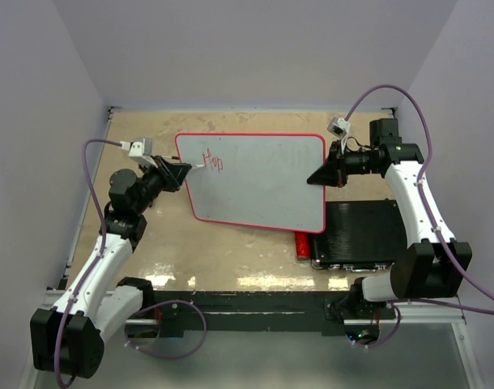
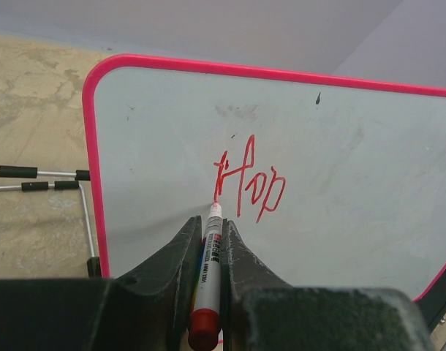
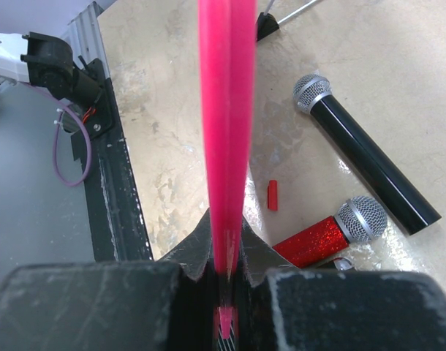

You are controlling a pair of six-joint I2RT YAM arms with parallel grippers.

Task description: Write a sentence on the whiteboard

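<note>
Left claw [image 2: 210, 228] clamps a marker [image 2: 208, 274]; right claw [image 3: 227, 228] pinches the whiteboard [image 3: 227, 110], which half-hides a black case [image 1: 367, 235].

The top camera looks down from above and behind me on the whole table [image 1: 231, 259]. All views share the whiteboard [image 1: 259, 182]: my left wrist camera faces it closely, my right sights along its edge.
</note>
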